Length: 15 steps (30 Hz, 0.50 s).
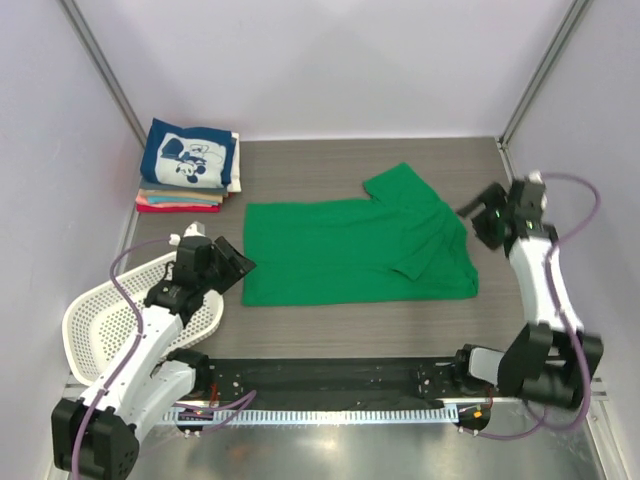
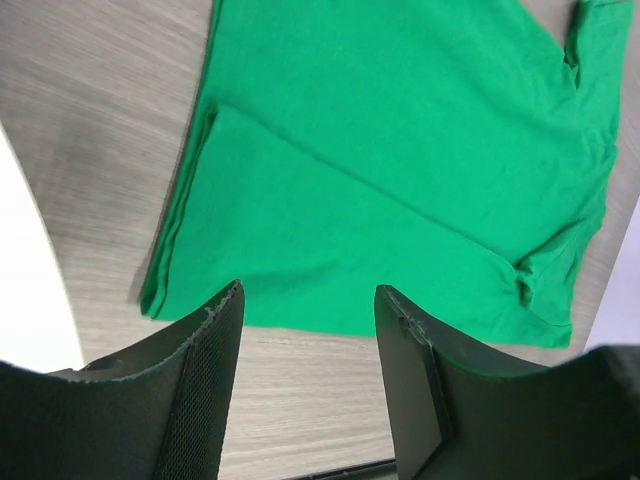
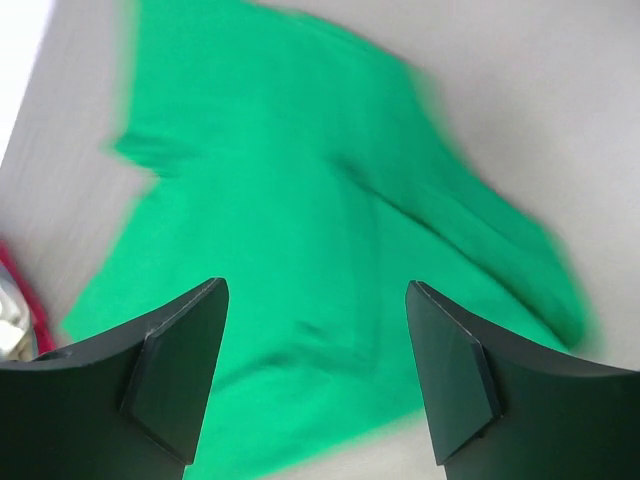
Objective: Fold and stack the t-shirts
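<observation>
The green t-shirt (image 1: 350, 250) lies spread on the middle of the dark wood-grain desk (image 1: 300, 165), its hem edge toward the left arm and its collar end toward the right arm. One short sleeve juts out toward the back of the desk, and the other is folded in over the body, leaving creased layers at that end. The cloth is otherwise mostly flat, with a long diagonal crease visible from the left wrist camera.

The left end effector (image 1: 238, 268) hovers just beside the shirt's hem edge. Its fingers (image 2: 210, 390) are spread apart with nothing between them, and part of the hem shows in the gap. The right end effector (image 1: 478, 208) hangs just beyond the collar end, clear of the cloth. It too is released, fingers (image 3: 455, 380) wide and empty, and the shirt below it appears blurred in the right wrist view.

At the back left corner of the desk sits a stack of folded t-shirts (image 1: 185, 195), well apart from the green one. A navy t-shirt (image 1: 188, 155) with a white cartoon print is on top, and cream, tan and red-pink layers are under it. A white perforated basket (image 1: 100, 320) lies tipped at the front left, beside the left arm.
</observation>
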Tool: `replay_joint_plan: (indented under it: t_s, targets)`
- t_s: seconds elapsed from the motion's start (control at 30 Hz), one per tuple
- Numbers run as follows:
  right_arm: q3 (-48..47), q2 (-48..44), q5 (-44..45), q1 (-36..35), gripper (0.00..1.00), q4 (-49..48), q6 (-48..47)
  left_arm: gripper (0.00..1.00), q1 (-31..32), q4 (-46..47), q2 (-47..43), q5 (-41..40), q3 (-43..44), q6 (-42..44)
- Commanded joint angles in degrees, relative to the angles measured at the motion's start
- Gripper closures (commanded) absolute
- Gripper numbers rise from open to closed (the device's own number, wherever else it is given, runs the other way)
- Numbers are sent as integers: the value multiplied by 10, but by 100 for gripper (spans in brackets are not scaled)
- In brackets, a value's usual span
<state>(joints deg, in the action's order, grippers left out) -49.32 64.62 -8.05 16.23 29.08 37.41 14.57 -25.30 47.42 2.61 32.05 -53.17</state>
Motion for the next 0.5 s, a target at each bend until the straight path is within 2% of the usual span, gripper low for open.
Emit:
replay_joint_plan:
  t_s: [0.0,0.03,0.2,0.27,0.33,0.47]
  targets:
    - [-162,114,33,-89,22,-55,-58,44,2,63,14,-9,-22,31]
    - [-196,190,36,-105,23,-50,-69,44,3,73,22,-7,-24,32]
    - [-457,413,64,-184,25,-24,-134,44,4,150,77,23,-43,63]
    - [-566,517,70,-190,27,-11,-157,44,4,203,84,36,-73,64]
    - [-657,577,94,-195,29,7,-178,44,5,245,91,46,-110,59]
    - [-761,709,131,-212,29,11,-216,46,5,314,109,54,-137,55]
